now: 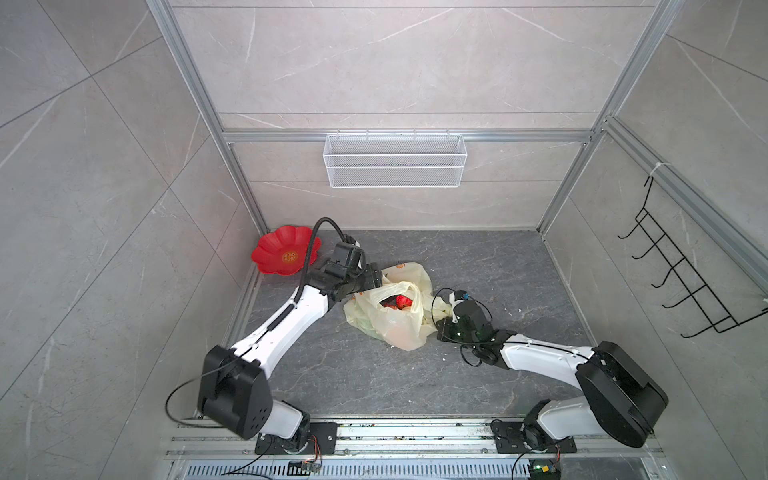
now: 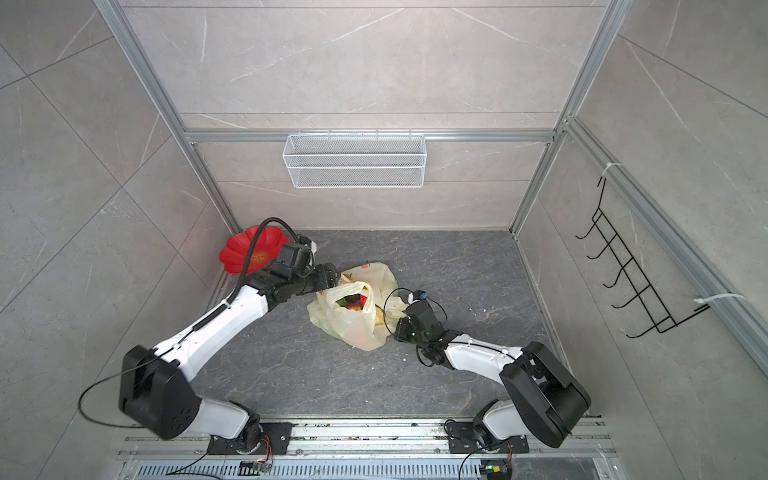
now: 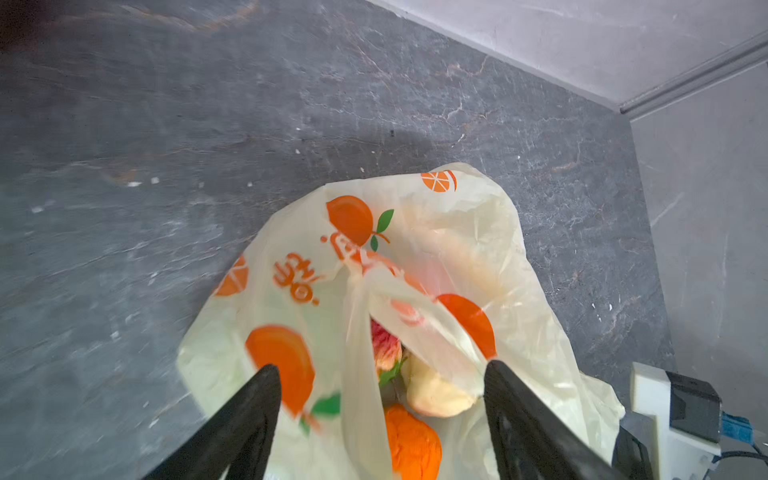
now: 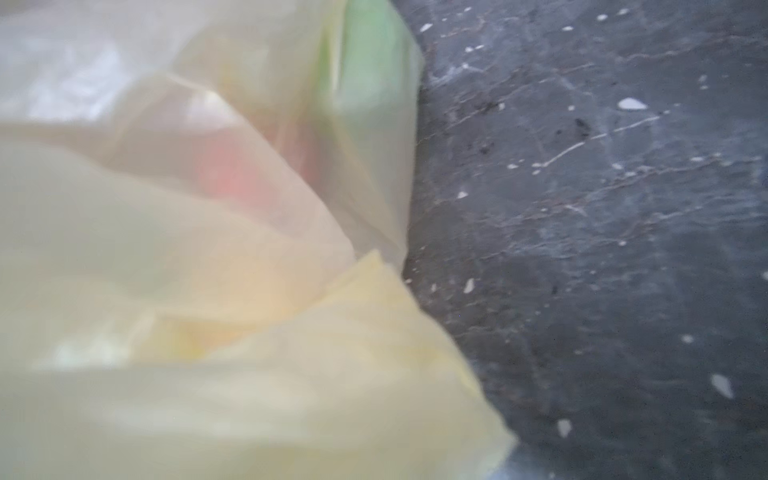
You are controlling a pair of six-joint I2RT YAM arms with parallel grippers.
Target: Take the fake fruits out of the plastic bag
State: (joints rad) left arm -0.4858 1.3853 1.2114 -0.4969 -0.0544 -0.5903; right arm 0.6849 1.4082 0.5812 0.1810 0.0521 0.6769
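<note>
A red flower-shaped plastic plate (image 1: 270, 249) sits in the far left corner of the dark grey marbled surface (image 1: 490, 266), just behind the left arm's wrist. A white wire-mesh basket (image 1: 395, 160) hangs on the back wall and a black wire hook rack (image 1: 681, 274) on the right wall, both well apart from the work. The thin cream-yellow plastic bag printed with oranges (image 1: 395, 328) lies mid-surface, mouth gaping upward, and a loop handle (image 3: 359, 374) crosses the opening. Inside lie the fake fruits: a red strawberry (image 3: 384, 345), a pale peach one (image 3: 432, 399) and an orange (image 3: 411, 444). The left arm is held up, its hand (image 3: 382, 365) spread wide over the bag's mouth, gripping nothing. The right hand (image 1: 442, 328) is closed at the bag's right edge; whether it pinches the film cannot be told.
</note>
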